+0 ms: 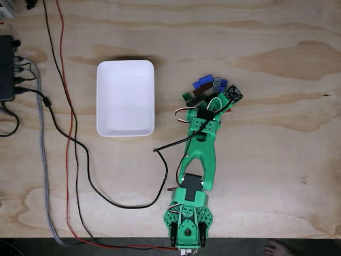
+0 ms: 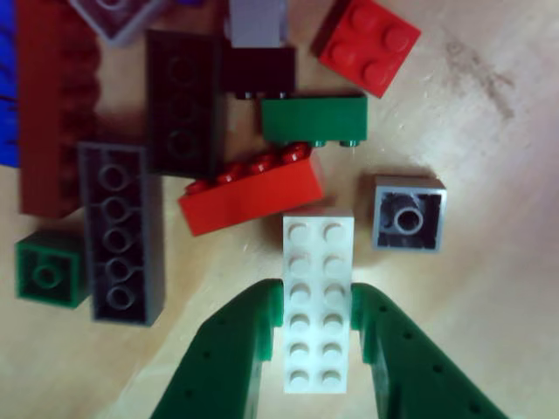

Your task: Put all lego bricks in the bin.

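In the other view a white lego brick [image 2: 316, 253], two studs wide, lies on the wood with my gripper [image 2: 316, 301] shut on its long sides. The green fingers [image 2: 244, 340] press against both sides. Beyond it lie more lego bricks: a tilted red one [image 2: 253, 194], a green one [image 2: 314, 118], a grey upside-down one [image 2: 408, 214], a red square [image 2: 367, 44], a long grey one [image 2: 122, 231] and a dark brown one [image 2: 182, 100]. In the fixed view the gripper [image 1: 212, 104] sits over the brick pile [image 1: 205, 82], right of the white bin [image 1: 126, 128], which holds nothing.
A black box [image 1: 6, 66] with cables stands at the left edge. Red and black cables [image 1: 72, 149] run down the table and curve toward the arm's base [image 1: 189, 221]. A bare foot [image 1: 277, 248] shows below the table's front edge.
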Robot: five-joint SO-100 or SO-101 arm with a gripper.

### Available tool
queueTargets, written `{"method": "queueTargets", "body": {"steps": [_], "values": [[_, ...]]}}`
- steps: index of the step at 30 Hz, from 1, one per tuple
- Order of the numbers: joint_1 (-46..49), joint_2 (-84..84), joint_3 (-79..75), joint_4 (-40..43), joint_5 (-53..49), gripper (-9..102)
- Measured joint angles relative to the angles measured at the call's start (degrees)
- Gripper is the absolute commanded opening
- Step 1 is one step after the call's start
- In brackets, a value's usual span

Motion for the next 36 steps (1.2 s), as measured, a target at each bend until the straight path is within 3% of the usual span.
{"method": "queueTargets", "body": {"steps": [7,12,17,18,20,23,28,32,36], "values": [[-9.6,23.4,-9.0,13.4,2.6,0],[-24.8,17.3,-29.9,26.5,4.3,0],[-33.9,1.1,-36.8,28.2,4.5,21],[-35.1,-0.8,-36.9,28.0,4.5,30],[-36.7,-4.0,-36.9,27.4,4.5,33],[-35.9,-4.7,-37.4,27.1,5.3,37],[-27.1,1.8,-38.0,26.5,4.3,26],[-16.1,11.2,-23.6,20.6,-3.6,19],[-7.0,12.1,-6.1,11.5,-12.8,21]]}}
